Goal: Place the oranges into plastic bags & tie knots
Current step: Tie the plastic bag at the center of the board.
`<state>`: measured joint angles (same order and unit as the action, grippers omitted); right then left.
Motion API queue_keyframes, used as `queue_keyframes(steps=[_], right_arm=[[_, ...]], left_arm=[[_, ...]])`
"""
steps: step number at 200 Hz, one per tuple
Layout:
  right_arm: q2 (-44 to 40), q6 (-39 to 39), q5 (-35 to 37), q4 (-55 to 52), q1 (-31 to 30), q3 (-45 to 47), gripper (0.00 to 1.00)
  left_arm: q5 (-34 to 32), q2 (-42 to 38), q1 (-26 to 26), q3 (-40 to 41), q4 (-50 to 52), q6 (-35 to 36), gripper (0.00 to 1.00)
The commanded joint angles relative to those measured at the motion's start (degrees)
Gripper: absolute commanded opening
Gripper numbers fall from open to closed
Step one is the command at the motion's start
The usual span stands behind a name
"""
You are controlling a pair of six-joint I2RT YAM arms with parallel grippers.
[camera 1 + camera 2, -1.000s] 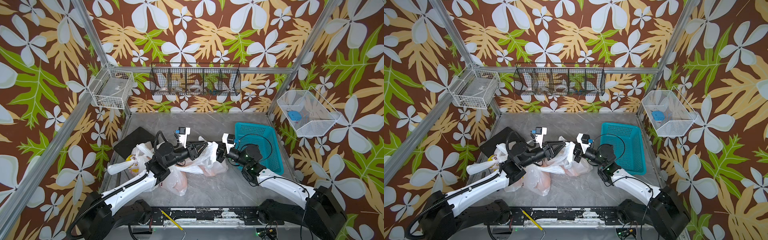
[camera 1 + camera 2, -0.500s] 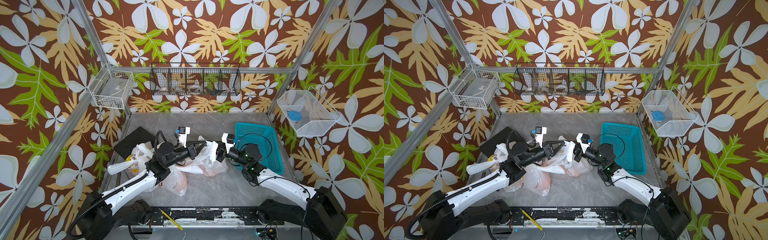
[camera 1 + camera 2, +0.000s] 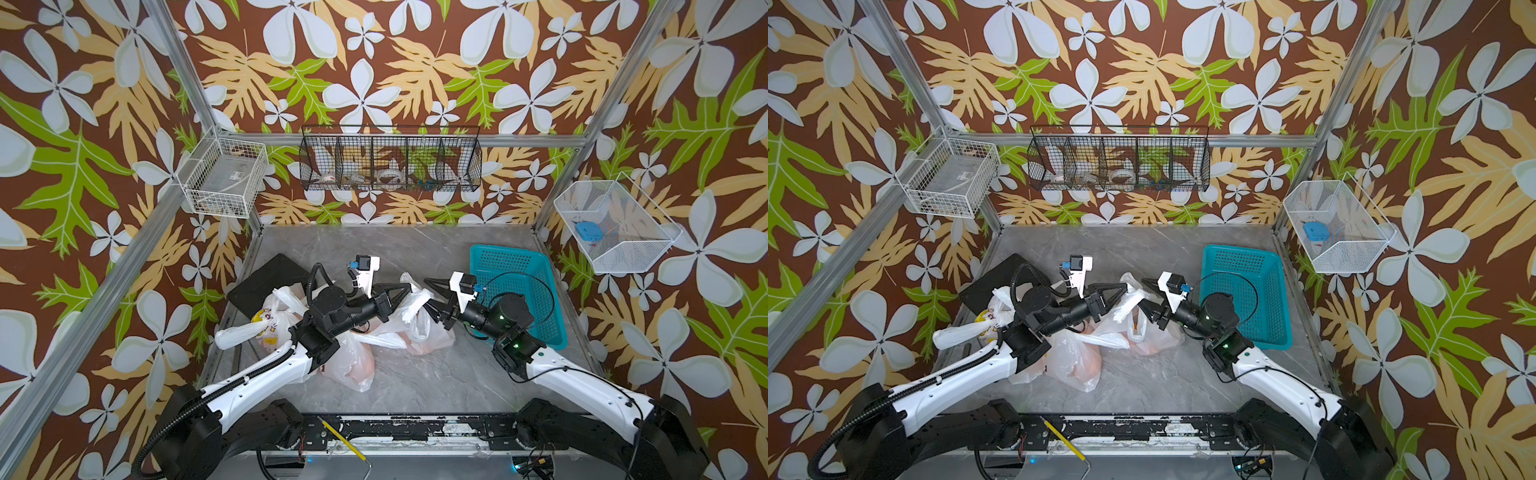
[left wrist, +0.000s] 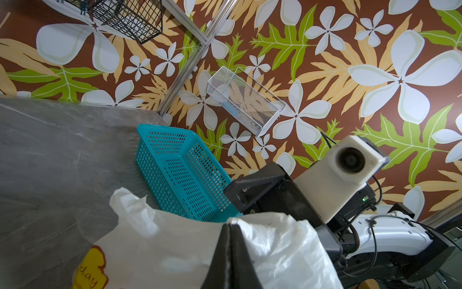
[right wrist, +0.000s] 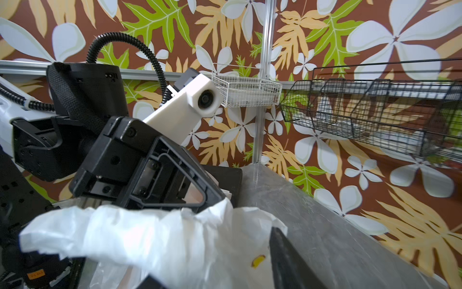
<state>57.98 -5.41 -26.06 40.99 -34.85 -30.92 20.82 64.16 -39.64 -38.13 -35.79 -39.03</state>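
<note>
Three translucent white plastic bags lie mid-table in both top views: one at the left (image 3: 272,322), one in front (image 3: 351,368), one in the middle (image 3: 426,338). The oranges show only as an orange glow through the film (image 3: 359,372) (image 3: 1152,348). My left gripper (image 3: 409,289) (image 4: 230,226) is shut on the middle bag's white handle strip (image 4: 275,240). Facing it, my right gripper (image 3: 430,297) (image 5: 212,262) is open, its fingers either side of that handle (image 5: 125,232). The left bag's handle ends stick out sideways (image 3: 232,336); I cannot make out any knots.
A teal lattice basket (image 3: 517,266) stands at the right, just behind my right arm. A black board (image 3: 266,278) lies at the back left under the left bag. Wire baskets hang on the walls (image 3: 390,158). A yellow-handled tool (image 3: 340,440) lies on the front rail.
My left gripper has closed onto the middle bag's handle. My right gripper, shut before, has opened around the same handle. Neither arm has shifted much.
</note>
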Motion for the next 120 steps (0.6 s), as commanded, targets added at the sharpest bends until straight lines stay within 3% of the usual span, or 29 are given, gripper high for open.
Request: queue_keyframes(steps=[1,35,71,97,120], right_arm=[[-5.7,1.3,9.1,-9.0,0.5,1.3,0.69],[-16.7,-7.8,11.1,-25.5,0.5,-2.0,0.73],[-19.0,-27.5,2.6,-41.7,0.3,-12.3,0.62],[-16.9,-42.2,-4.0,-44.2,-1.4,-13.2,0.59],[-16.2,-46.2,0.2,-44.1,-7.0,-12.7,0.66]], left_arm=[[-0.5,-0.4,0.0,0.1,-3.0,1.0,0.0],[-1.0,-0.2,0.0,0.5,-3.0,1.7,0.0],[-1.0,0.4,0.0,0.8,-4.0,1.9,0.0],[-1.6,0.5,0.0,0.8,-3.7,3.1,0.0],[-2.3,0.2,0.0,0.6,-2.6,4.4,0.0]])
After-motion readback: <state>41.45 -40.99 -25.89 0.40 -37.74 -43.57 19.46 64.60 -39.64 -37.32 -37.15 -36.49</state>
